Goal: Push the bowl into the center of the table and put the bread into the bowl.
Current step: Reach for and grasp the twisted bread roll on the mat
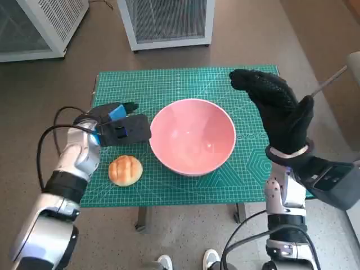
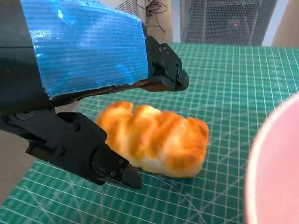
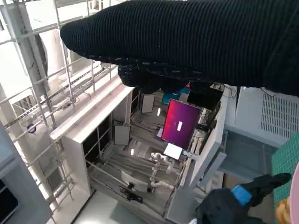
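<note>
A large pink bowl (image 1: pixel 193 136) sits near the middle of the green cutting mat (image 1: pixel 185 84). A golden bread roll (image 1: pixel 125 170) lies on the mat at the bowl's front left; the left wrist view shows the roll (image 2: pixel 156 143) close up with the bowl's rim (image 2: pixel 273 163) beside it. My left hand (image 1: pixel 117 126) hovers just behind the roll and left of the bowl, its fingers (image 2: pixel 112 165) apart around nothing. My right hand (image 1: pixel 275 109) is raised above the mat at the bowl's right, fingers extended and holding nothing.
White wire-fronted cabinets (image 1: pixel 169 22) stand on the floor beyond the table. A person's white shoes (image 1: pixel 188 261) show at the table's front edge. The right wrist view looks upward at shelving and a magenta screen (image 3: pixel 180 122).
</note>
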Tool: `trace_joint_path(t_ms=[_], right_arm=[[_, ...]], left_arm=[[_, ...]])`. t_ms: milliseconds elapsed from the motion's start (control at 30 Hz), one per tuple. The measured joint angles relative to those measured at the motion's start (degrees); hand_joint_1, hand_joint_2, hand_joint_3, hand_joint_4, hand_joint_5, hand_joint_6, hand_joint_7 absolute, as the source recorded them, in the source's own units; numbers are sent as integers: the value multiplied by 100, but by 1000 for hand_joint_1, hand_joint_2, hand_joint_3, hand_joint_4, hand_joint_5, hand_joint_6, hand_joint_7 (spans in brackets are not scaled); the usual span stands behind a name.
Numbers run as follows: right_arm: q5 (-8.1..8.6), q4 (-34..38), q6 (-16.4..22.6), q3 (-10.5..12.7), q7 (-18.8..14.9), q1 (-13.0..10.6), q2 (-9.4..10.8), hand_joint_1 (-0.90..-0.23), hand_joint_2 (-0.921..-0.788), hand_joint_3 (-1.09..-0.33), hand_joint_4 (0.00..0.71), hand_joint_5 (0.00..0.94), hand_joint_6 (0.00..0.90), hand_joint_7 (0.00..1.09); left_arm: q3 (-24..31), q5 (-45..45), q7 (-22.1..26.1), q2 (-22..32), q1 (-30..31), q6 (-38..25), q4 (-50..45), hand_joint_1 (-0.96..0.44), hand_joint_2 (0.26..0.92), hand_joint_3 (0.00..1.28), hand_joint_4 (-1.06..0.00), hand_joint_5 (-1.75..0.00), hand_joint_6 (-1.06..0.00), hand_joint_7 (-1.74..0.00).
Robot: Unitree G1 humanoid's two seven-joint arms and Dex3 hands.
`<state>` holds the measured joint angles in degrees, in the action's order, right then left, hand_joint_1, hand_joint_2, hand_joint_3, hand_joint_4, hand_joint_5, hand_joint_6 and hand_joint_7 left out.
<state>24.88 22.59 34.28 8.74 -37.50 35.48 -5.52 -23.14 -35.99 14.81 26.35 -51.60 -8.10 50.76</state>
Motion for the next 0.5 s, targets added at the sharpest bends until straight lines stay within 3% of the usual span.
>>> trace_joint_path(t_ms=[200,400,467,500], right_arm=[[8,-21,2,1,-34,-46,-2,-476,-921,-466,348,1,1,611],[9,-29,2,5,-34,-88,-3,-473,-921,-463,348,1,1,614],[9,-36,2,5,-34,-98,-2,-473,-921,-461,349,1,0,614],[9,-40,3,5,-34,-103,-2,-473,-921,-461,349,1,0,614]], left_arm=[[-135,-15,-228,-111,-145,215,538,-19,810,24,-333,-36,-479,-45],[-229,-20,-395,-148,-239,477,948,3,849,34,-596,-110,-608,-69],[-269,-29,-472,-150,-287,587,1082,10,869,20,-580,-509,-686,-50],[-292,-37,-515,-150,-315,652,1150,11,873,17,-567,-583,-698,-46]])
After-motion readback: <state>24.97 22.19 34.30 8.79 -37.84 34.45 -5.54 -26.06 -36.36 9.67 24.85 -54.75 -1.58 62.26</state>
